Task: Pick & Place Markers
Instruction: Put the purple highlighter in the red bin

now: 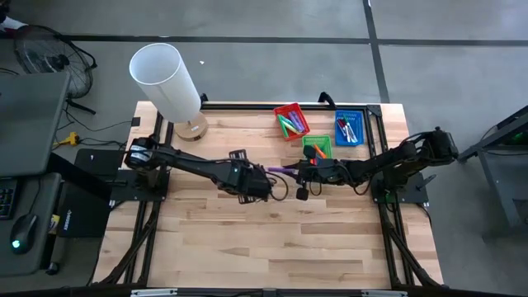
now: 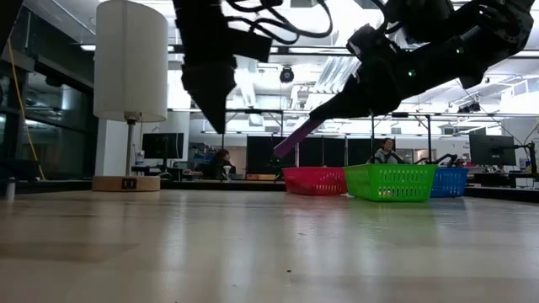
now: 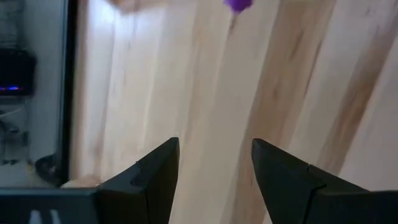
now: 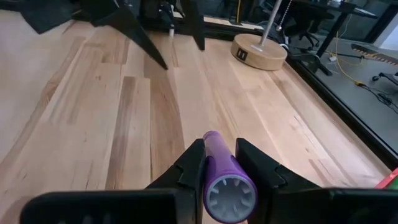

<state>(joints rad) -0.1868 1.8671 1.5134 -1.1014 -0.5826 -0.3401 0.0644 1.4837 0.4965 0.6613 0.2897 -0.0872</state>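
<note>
Clamping a purple marker (image 4: 221,167) between both fingers, right pincer (image 4: 219,163) raised above the middle of the wooden table (image 1: 272,239), marker tip aimed toward the left arm. Facing it from close by, left pincer (image 3: 214,168) with fingers spread apart and nothing between them, also clear of the wood. Wide bare planks across the whole near half of the table, open room there for moving; black frame rails running along the left, right and far edges. Crowded only along the far edge: at the far left corner a lamp (image 1: 169,82) with a white cylindrical shade on a round wooden base, toward the far right three small trays close together. From above, red tray (image 1: 291,120) holding several markers, green and purple among them; green tray (image 1: 318,147) just behind the right arm, holding at least an orange one; blue tray (image 1: 349,129) with a few more, colours hard to tell. From table height, the same trays in a row, red (image 2: 315,180), green (image 2: 390,182), blue (image 2: 450,182), with contents hidden by their walls, yet the slant of the held marker (image 2: 296,137) above the tabletop shown plainly, tip lower than the pincer. From the left wrist, only a purple tip (image 3: 238,5) at the picture's margin, over bare wood. Beyond the table, seated people at desks.
</note>
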